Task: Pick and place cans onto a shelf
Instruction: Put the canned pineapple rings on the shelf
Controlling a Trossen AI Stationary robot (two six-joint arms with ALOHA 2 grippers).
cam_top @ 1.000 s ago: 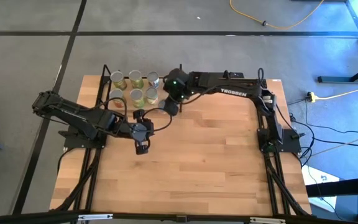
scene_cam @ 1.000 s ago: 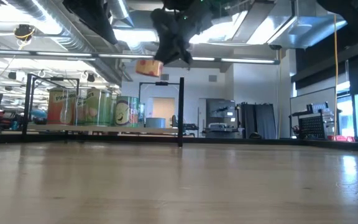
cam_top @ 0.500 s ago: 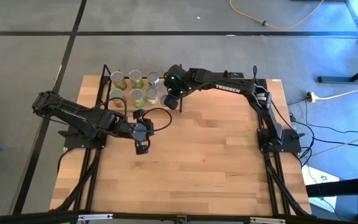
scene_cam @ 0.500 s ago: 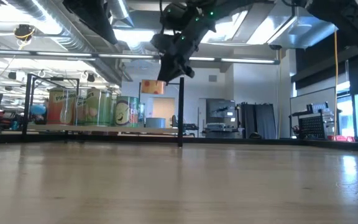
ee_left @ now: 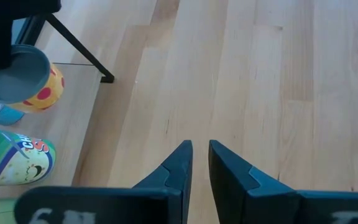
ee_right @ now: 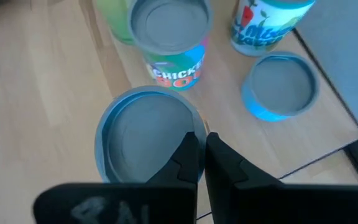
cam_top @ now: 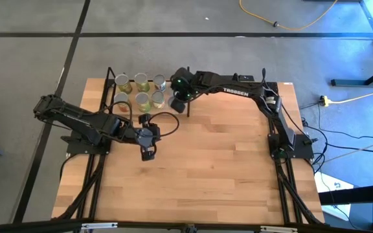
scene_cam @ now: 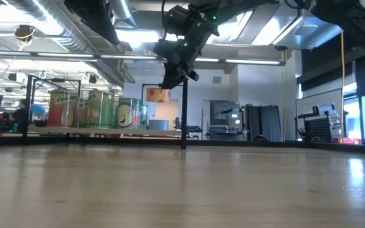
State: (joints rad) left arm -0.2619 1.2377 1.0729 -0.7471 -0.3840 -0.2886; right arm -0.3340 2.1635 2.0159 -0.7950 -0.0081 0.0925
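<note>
Several cans stand upright on the shelf at the table's far left; in the low view they sit on its board. My right gripper hangs by the shelf's right end, shut on a can with a grey top and a yellow, red-dotted side. That can hangs above board height, next to the black post. My left gripper waits over the bare table, nearer than the shelf, fingers slightly apart and holding nothing. My right gripper pinches the can's top rim between its two fingers, on one side of the round top. The fingers slant down onto it from above and from the table's right. The can hangs upright below them, clear of the shelf board.
The shelf's thin black posts stand around the cans, one foot showing in the left wrist view. Bare wooden tabletop stretches to the right and near side. Two standing cans are close beyond the held one.
My right gripper has carried the can down and a little toward the table's far left, closer to the shelf's right end. The can stayed upright and sank from well above the standing cans to about the height of their tops.
</note>
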